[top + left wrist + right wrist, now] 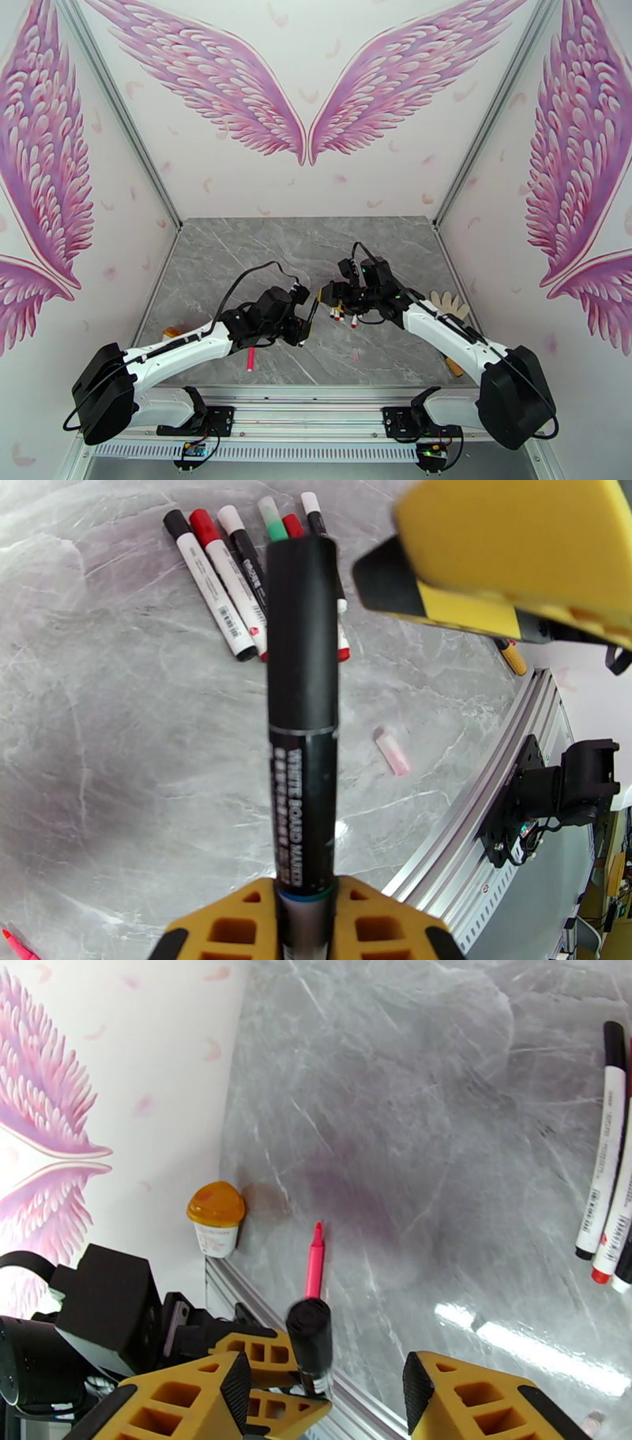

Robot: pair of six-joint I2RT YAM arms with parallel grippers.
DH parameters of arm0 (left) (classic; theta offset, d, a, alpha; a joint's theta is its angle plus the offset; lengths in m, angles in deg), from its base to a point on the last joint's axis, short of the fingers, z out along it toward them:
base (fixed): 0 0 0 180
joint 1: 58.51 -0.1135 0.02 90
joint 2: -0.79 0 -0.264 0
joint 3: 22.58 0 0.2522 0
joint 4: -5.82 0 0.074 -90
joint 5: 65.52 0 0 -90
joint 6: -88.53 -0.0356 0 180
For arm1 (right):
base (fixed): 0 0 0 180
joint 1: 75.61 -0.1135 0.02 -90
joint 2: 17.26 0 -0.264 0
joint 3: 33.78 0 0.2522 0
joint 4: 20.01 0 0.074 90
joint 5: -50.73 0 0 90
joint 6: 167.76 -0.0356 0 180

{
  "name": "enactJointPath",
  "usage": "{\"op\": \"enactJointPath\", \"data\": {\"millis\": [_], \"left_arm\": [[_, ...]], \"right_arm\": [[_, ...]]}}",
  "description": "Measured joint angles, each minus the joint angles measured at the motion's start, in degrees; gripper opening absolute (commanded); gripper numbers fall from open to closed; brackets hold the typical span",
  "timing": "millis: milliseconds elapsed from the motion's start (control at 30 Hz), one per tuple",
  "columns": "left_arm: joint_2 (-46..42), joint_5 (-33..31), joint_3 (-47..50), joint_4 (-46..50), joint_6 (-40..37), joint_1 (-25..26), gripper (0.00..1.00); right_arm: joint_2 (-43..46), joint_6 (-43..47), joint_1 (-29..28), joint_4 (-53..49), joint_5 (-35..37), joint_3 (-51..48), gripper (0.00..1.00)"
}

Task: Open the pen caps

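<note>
left gripper (304, 922) clamped on the black pen (302, 796) barrel, over the middle of the table (237, 253); right gripper (324, 1386) jaws apart astride its cap (310, 1327), not touching. risks: the cap sits off-centre between the fingers, so the pinch could lever the pen askew; a grab past the seam would drag the whole pen out. counts: two grippers; eight pens, one held, six in the mid-table pen cluster (213, 583) (partly hidden), one uncapped pink pen (315, 1264) by the near edge; one loose pink cap (393, 752).

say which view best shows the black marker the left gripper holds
Left wrist: the black marker runs up the frame, label readable, clamped in the left gripper. Right wrist sees its capped end foreshortened; top external shows a dark sliver.
</note>
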State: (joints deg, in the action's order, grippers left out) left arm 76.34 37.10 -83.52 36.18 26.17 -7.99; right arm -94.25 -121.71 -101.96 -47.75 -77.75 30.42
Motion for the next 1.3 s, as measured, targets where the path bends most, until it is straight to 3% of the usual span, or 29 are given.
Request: {"op": "enactJointPath", "data": {"millis": [467, 867, 1067, 1300], "left_arm": [[0.0, 0.5, -0.1, -0.3, -0.4, 0.6, 0.17], [0.0, 1.2, -0.1, -0.7, -0.4, 1.0, 0.17], [0.0, 1.1, -0.1, -0.7, -0.4, 1.0, 0.17], [0.0, 1.1, -0.1, -0.8, -0.4, 1.0, 0.17]], "right_arm": [[-4.9, 0.0, -1.3, 1.6, -3.6, 1.7, 0.41], [-6.7, 0.0, -2.7, 2.3, -3.5, 2.2, 0.23], [-6.7, 0.0, -2.9, 2.5, -3.3, 2.2, 0.31], [-6.7, 0.2, -3.5, 2.7, -3.1, 2.2, 0.26]]}}
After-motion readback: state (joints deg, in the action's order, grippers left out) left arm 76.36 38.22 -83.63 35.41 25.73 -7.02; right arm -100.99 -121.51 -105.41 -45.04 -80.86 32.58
